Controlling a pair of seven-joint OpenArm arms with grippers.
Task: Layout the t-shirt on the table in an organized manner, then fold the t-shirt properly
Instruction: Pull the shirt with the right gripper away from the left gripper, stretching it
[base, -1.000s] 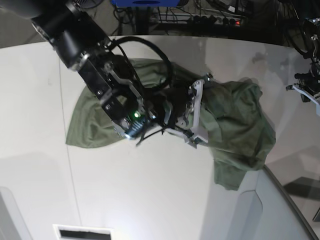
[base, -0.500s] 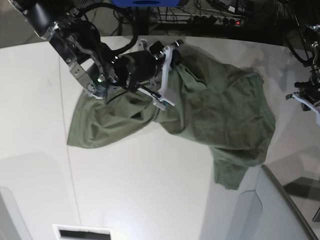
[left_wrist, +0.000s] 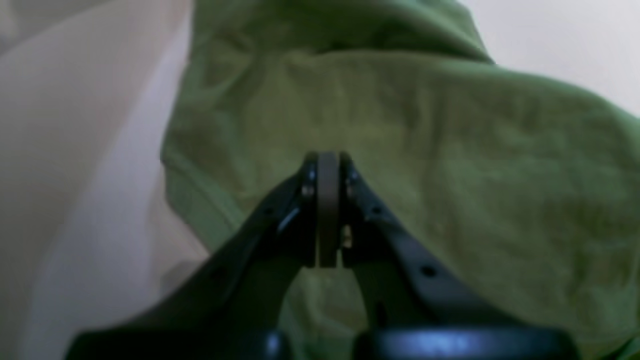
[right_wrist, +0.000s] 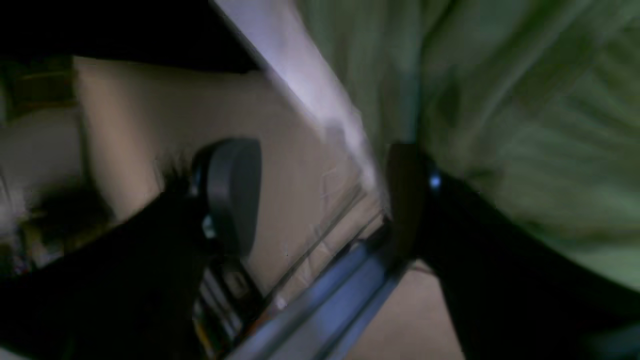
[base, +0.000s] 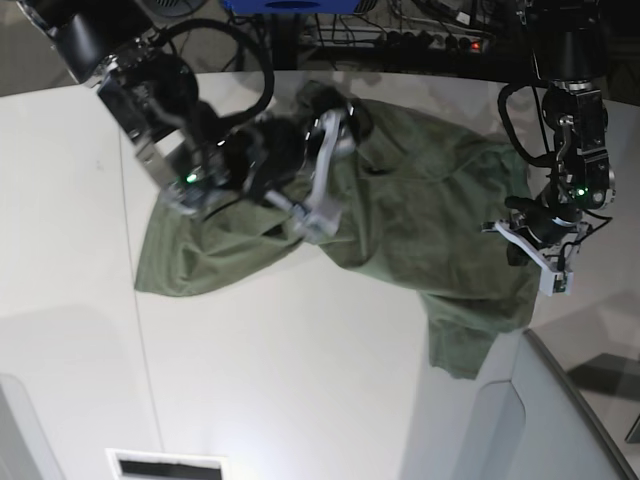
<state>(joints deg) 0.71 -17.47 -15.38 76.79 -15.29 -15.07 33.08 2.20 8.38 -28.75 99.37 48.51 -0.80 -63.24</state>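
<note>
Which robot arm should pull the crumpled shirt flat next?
Probably the right: its end effector is open, right over the bunched t-shirt. The left end effector is shut at the shirt's other edge.

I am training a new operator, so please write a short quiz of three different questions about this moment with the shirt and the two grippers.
1. True or false: the left gripper is shut, with nothing between its pads.
2. In the right wrist view, the right gripper is: A) shut on the shirt, B) open, C) out of view.
3. Fill in: the shirt lies ______ on the table, not spread flat.

Key:
1. True. The left wrist view shows the pads pressed together above the cloth, holding none of it.
2. B. The fingers stand apart with a clear gap between them.
3. Crumpled (bunched, with folds).
</note>
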